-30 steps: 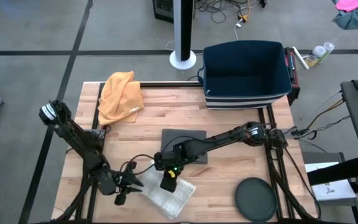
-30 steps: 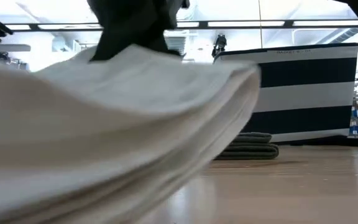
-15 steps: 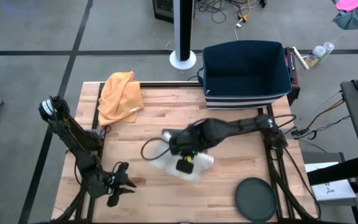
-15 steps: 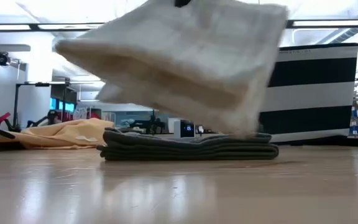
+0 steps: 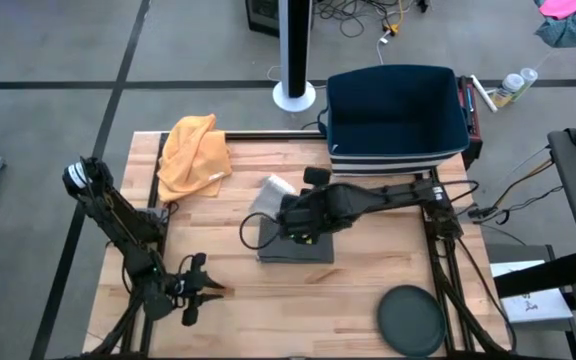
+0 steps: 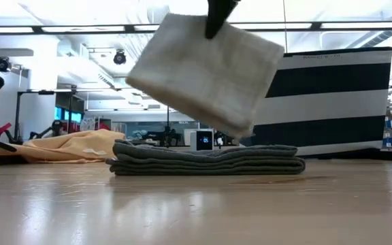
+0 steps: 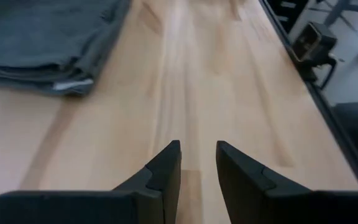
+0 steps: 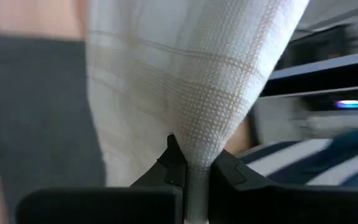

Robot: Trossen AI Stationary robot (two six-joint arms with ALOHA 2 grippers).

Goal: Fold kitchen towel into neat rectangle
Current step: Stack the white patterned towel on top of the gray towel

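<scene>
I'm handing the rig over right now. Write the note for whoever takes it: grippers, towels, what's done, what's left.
Right gripper: shut on the folded white towel, holding it in the air above the folded grey towel at mid-table.
Left gripper: empty, fingers slightly apart, waiting near the table's front left.
Orange towel: crumpled, back left.
Done: white and grey towels folded.
Left: probably set the white one down on the grey one, then fold the orange one.

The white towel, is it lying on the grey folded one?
No, in the low view the white towel hangs in the air, clear above the grey folded towel.
</scene>
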